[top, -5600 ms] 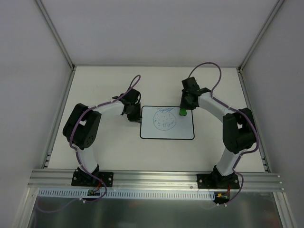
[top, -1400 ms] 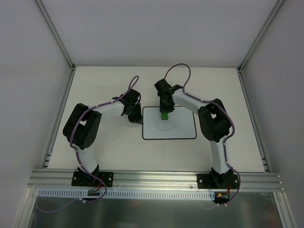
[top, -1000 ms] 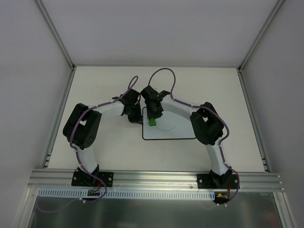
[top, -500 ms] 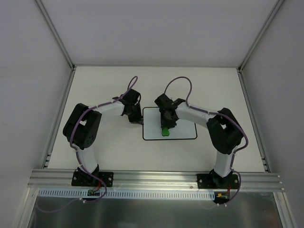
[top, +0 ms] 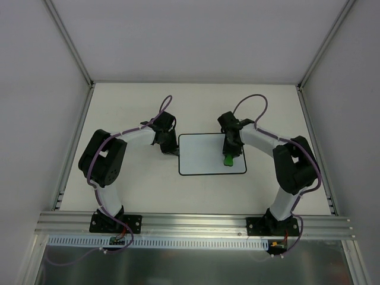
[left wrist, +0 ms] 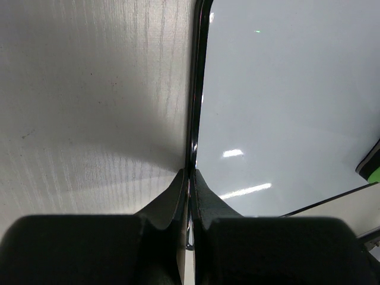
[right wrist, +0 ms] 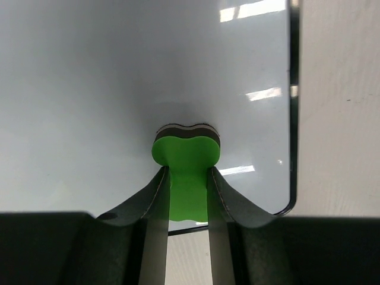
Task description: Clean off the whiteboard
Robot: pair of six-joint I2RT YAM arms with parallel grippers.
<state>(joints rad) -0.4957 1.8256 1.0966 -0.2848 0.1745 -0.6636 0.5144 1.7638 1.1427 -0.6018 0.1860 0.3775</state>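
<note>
We see the right gripper grasping the eraser on the whiteboard. The left gripper — closed — sits at its edge.

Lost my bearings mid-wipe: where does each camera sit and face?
Top external: above, behind the bases, facing down on the cream table; both arms flank the small white black-bordered whiteboard.
Left wrist: on that arm, facing down past the shut left hand at the whiteboard's left edge.
Right wrist: facing down past the right hand gripping the green eraser block on the whiteboard.
Shared: all show whiteboard and eraser.
</note>
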